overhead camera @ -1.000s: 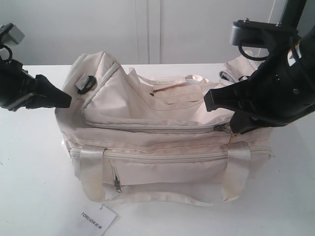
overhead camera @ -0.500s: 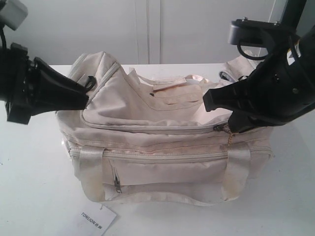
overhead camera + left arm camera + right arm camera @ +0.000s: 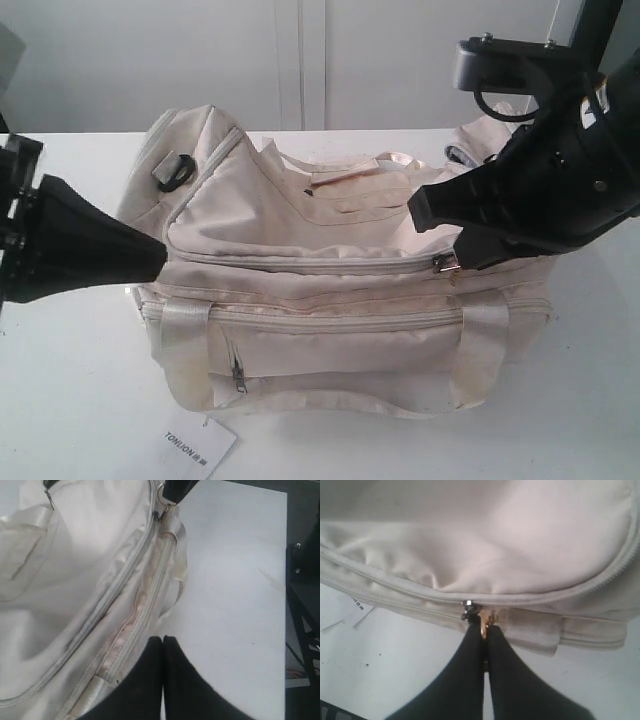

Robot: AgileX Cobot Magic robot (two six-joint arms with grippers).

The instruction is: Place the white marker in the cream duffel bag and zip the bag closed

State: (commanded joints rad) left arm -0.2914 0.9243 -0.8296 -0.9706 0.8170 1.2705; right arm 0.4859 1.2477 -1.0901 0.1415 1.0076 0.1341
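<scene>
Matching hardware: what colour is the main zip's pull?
The zip pull is gold; clearest in the right wrist view.

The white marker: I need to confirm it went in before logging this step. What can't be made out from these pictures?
- white marker: seen in no view; if it is inside, the fabric of the cream duffel bag hides it.
- zip pull: right wrist view, mostly covered by the right gripper pinching it.
- hang tag: exterior view, cut off by the bottom edge, most print too small.
</scene>
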